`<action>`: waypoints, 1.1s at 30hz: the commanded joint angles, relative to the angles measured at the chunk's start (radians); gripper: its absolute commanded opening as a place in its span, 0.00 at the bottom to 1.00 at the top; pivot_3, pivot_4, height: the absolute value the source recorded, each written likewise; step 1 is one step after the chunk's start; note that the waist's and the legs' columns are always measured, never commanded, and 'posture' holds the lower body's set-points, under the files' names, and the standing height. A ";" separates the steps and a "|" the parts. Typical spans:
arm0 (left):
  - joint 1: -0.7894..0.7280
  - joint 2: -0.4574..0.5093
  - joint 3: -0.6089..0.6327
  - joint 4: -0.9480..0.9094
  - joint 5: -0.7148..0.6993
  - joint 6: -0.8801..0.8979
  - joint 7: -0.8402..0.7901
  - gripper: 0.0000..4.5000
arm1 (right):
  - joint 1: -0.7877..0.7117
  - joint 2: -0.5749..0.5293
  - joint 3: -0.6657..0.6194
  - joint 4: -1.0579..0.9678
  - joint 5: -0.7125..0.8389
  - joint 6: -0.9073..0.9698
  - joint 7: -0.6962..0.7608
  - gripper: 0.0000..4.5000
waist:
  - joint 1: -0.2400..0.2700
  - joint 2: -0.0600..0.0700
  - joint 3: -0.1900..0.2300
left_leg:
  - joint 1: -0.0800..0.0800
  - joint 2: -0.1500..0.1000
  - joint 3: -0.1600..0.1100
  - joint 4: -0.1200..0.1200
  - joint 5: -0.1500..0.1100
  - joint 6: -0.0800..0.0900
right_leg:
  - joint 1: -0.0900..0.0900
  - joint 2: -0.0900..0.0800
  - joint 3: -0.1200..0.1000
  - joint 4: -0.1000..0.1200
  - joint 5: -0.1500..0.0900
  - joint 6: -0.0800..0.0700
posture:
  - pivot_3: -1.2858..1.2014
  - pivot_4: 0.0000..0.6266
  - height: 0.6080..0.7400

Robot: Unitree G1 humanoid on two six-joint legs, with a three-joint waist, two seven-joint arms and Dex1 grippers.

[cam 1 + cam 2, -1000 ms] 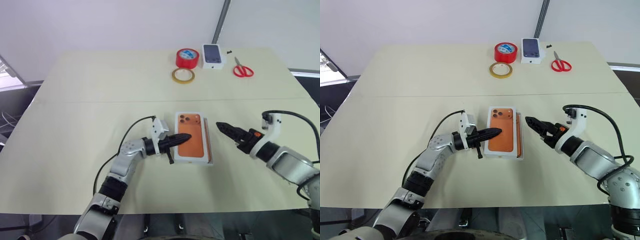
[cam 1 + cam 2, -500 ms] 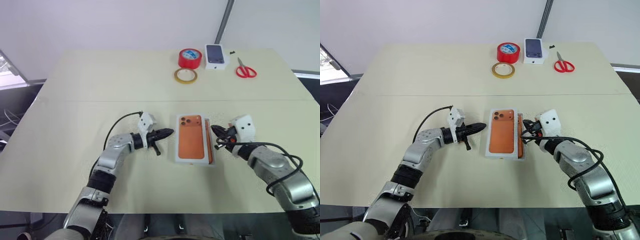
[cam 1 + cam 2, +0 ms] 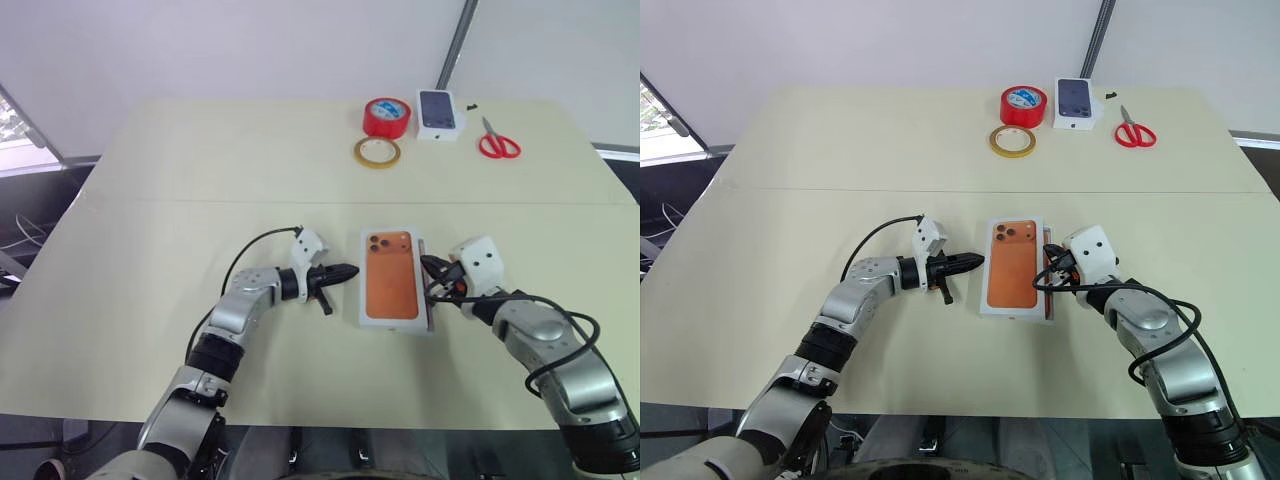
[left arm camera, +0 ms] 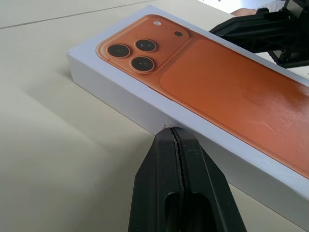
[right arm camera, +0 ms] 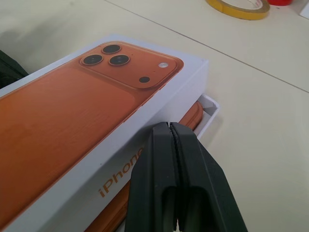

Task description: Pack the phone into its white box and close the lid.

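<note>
Lid (image 3: pixel 391 286) sits askew over white box (image 5: pixel 208 107), centre frame, between clenched left gripper (image 3: pixel 348 271) and clenched right gripper (image 3: pixel 428 266).

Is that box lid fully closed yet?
No. The lid sits askew: beside it the white box edge sticks out, with the orange phone showing inside.
</note>
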 commanded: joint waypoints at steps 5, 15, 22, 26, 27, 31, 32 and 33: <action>-0.053 -0.071 -0.032 0.019 0.011 -0.021 -0.021 0.00 | 0.026 0.019 -0.038 -0.063 -0.033 0.001 0.013 0.01 | -0.001 0.000 0.000 | 0.000 0.000 0.000 0.000 0.000 0.000 | 0.000 0.000 0.000 0.000 0.000 0.000 | 0.52 0.24 1.00; -0.080 -0.113 -0.025 0.053 0.024 -0.038 -0.022 0.00 | 0.046 0.040 -0.062 -0.063 -0.081 0.000 0.017 0.01 | -0.001 0.000 0.000 | 0.000 0.000 0.000 0.000 0.000 0.000 | 0.000 0.000 0.000 0.001 0.000 0.000 | 0.52 0.24 1.00; -0.074 -0.107 -0.047 0.044 0.051 -0.052 -0.030 0.00 | 0.060 0.046 -0.025 -0.040 -0.146 0.002 0.026 0.01 | -0.001 0.000 0.000 | 0.000 0.000 0.000 0.000 0.000 0.000 | 0.000 0.000 0.000 0.001 0.000 0.000 | 0.52 0.24 1.00; -0.062 -0.098 -0.060 0.055 0.076 -0.052 -0.031 0.00 | 0.064 0.051 0.001 -0.032 -0.178 0.018 0.031 0.01 | -0.002 0.000 0.000 | 0.000 0.000 0.000 0.000 0.000 0.000 | 0.000 0.000 0.000 0.001 0.000 0.000 | 0.52 0.24 1.00; -0.059 -0.098 -0.061 0.057 0.080 -0.055 -0.030 0.00 | 0.066 0.051 0.007 -0.032 -0.185 0.020 0.034 0.01 | -0.002 0.000 0.000 | 0.001 0.000 0.000 0.000 0.000 0.000 | 0.000 0.000 0.000 0.001 0.000 0.000 | 0.52 0.24 1.00; -0.071 -0.092 -0.025 0.073 0.078 -0.074 -0.009 0.00 | 0.057 0.044 -0.007 -0.030 -0.203 0.009 0.040 0.01 | -0.002 0.000 0.000 | 0.001 0.000 0.000 0.000 0.000 0.000 | 0.000 0.000 0.000 0.001 0.000 0.000 | 0.52 0.24 1.00; -0.075 -0.089 -0.014 0.074 0.073 -0.085 -0.009 0.00 | 0.057 0.040 -0.018 -0.029 -0.205 0.004 0.043 0.01 | -0.002 0.000 0.000 | 0.001 0.000 0.000 0.000 0.000 0.000 | 0.000 0.000 0.000 0.001 0.000 0.000 | 0.52 0.24 1.00; -0.086 -0.089 0.005 0.075 0.057 -0.073 -0.007 0.00 | 0.055 0.040 -0.044 -0.024 -0.191 -0.001 0.050 0.01 | -0.002 0.000 0.000 | 0.001 0.000 0.000 0.000 0.000 0.000 | 0.000 0.000 0.000 0.001 0.000 0.000 | 0.52 0.24 1.00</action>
